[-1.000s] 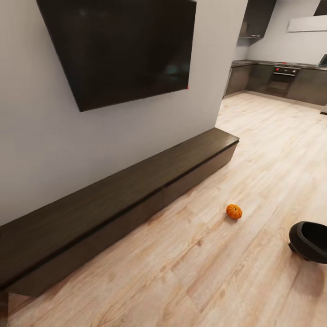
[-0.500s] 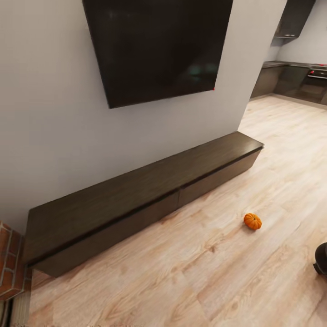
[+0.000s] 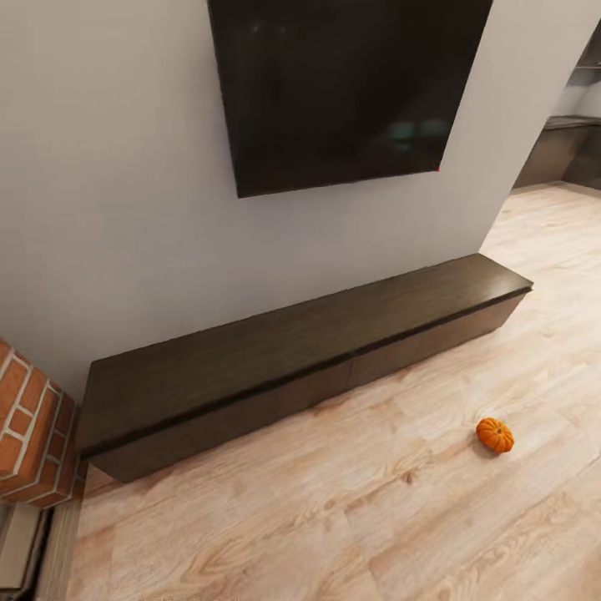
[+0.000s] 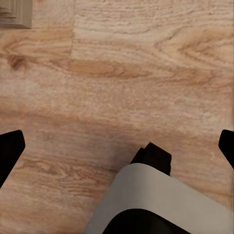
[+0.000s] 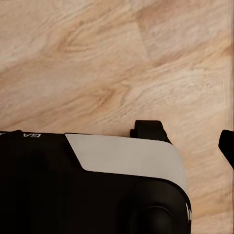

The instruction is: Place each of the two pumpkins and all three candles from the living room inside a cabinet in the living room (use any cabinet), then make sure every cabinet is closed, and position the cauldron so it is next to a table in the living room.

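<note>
A small orange pumpkin lies on the wood floor just before the closed cabinet, not yet stowed; both grippers' jaws spread wide, holding nothing.

Left claw spread wide, empty, pointed down; right claw's fingertip at frame edge.
</note>
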Controlling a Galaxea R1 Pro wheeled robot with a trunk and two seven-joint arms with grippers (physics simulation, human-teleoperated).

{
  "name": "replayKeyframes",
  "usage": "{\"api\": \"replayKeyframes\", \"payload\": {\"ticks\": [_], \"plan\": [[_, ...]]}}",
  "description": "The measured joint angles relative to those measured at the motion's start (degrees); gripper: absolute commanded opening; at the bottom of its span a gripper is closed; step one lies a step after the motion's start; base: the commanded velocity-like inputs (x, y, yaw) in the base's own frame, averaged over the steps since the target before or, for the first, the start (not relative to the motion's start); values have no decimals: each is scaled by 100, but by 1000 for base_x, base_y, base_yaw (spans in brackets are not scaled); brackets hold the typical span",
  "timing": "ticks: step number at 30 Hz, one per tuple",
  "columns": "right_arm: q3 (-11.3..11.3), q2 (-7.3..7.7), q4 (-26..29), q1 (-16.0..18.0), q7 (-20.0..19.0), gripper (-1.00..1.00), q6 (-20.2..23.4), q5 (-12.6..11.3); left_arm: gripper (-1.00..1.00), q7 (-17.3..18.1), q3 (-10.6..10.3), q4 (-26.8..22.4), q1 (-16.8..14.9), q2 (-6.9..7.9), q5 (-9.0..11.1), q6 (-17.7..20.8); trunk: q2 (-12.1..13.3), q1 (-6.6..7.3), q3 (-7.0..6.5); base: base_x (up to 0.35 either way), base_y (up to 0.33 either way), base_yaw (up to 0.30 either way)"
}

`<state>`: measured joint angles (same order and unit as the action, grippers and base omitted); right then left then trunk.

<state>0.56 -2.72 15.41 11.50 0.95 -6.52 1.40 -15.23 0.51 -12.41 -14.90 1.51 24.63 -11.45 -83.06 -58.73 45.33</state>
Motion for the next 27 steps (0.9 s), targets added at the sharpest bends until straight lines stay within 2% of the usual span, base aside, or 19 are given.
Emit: {"api": "replayKeyframes", "payload": {"ticks": [27], "plan": [[-21, 0, 0, 0, 8, 100, -8, -54, 100, 0, -2, 0, 0, 0, -6, 1, 0, 0, -96, 2, -10, 267]]}}
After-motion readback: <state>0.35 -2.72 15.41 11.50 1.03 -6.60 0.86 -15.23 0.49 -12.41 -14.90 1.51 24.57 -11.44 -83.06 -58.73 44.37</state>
